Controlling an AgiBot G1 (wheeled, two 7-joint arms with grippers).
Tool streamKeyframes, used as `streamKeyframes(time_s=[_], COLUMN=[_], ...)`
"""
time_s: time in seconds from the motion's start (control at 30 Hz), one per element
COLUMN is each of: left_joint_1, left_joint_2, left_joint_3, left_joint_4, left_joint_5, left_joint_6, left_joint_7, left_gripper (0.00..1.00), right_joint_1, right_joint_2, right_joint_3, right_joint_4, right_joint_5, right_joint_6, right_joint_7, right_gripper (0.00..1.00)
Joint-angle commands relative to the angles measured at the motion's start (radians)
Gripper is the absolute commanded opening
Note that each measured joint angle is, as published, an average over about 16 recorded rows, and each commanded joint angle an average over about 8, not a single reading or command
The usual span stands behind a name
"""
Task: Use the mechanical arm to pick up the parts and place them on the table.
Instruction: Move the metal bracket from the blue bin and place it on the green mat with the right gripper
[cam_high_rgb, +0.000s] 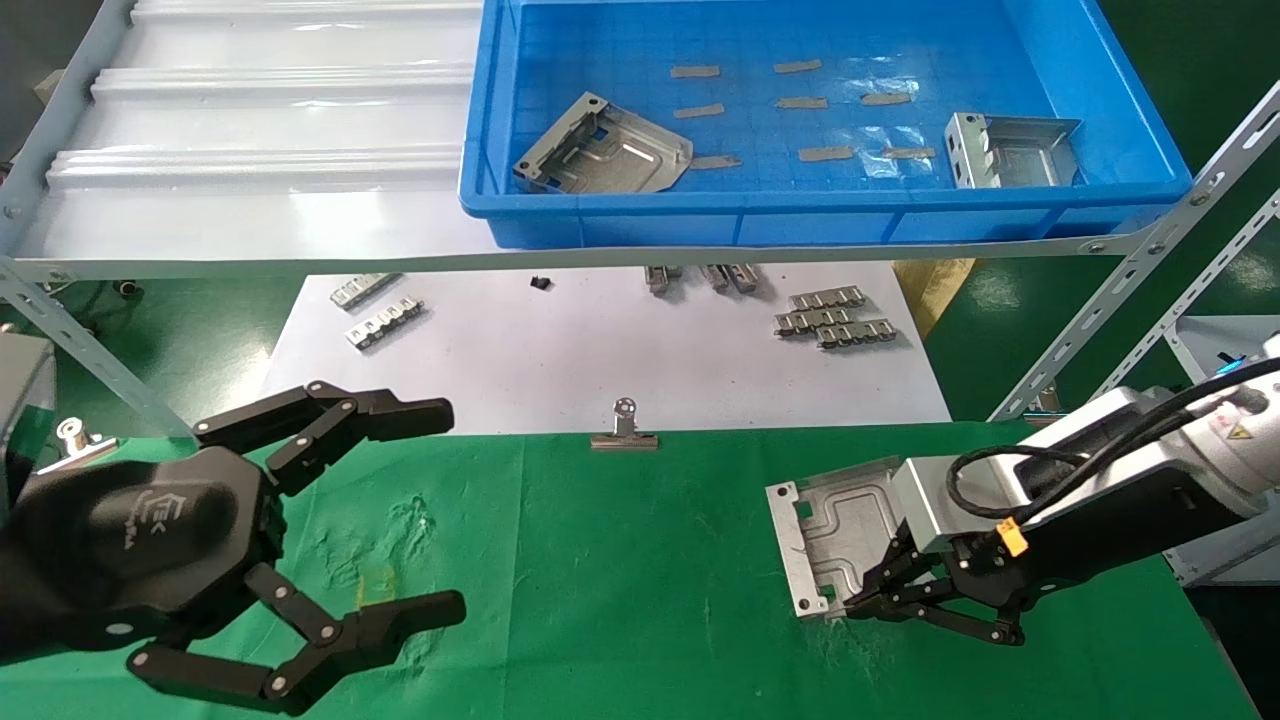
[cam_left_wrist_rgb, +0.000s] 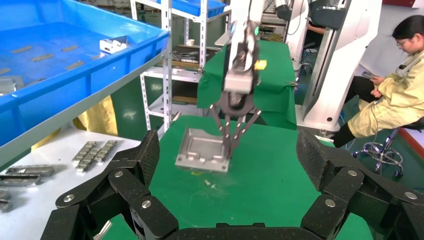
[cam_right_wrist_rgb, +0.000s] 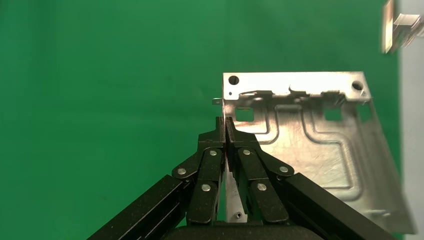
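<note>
One grooved metal plate (cam_high_rgb: 838, 528) pinched by right gripper (cam_high_rgb: 858, 598).

The right pincer (cam_high_rgb: 860, 600) is low over the green surface (cam_high_rgb: 620, 560) at near right, its fingers pinched on the near edge of a grey plate (cam_high_rgb: 835, 530) held above the surface. The left pincer (cam_high_rgb: 440, 510) hangs spread wide at near left. Two more plates (cam_high_rgb: 605, 150) (cam_high_rgb: 1010, 150) sit in the far blue bin (cam_high_rgb: 800, 215).
</note>
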Motion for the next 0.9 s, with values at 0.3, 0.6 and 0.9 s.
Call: streamKeyframes(time_s=[0.3,0.6,0.9], left_joint_1=[0.000,0.000,0.000], left_joint_2=[0.000,0.000,0.000], left_joint_3=[0.000,0.000,0.000], left_joint_4=[0.000,0.000,0.000], left_joint_5=[0.000,0.000,0.000], left_joint_6=[0.000,0.000,0.000], left_joint_7=[0.000,0.000,0.000], left_gripper=[1.00,1.00,1.00], right_joint_1=[-0.069,-0.111,-0.119], right_joint_2=[-0.103,-0.183,-0.239], right_joint_3=[-0.051,-0.074,-0.074], right_joint_4=[-0.251,-0.407,-0.526], right_joint_5=[-0.057,-0.085,-0.091], right_joint_6=[0.010,0.026,0.054], right_joint_7=[-0.130,-0.231,-0.296], right_gripper=[0.00,0.00,0.13])
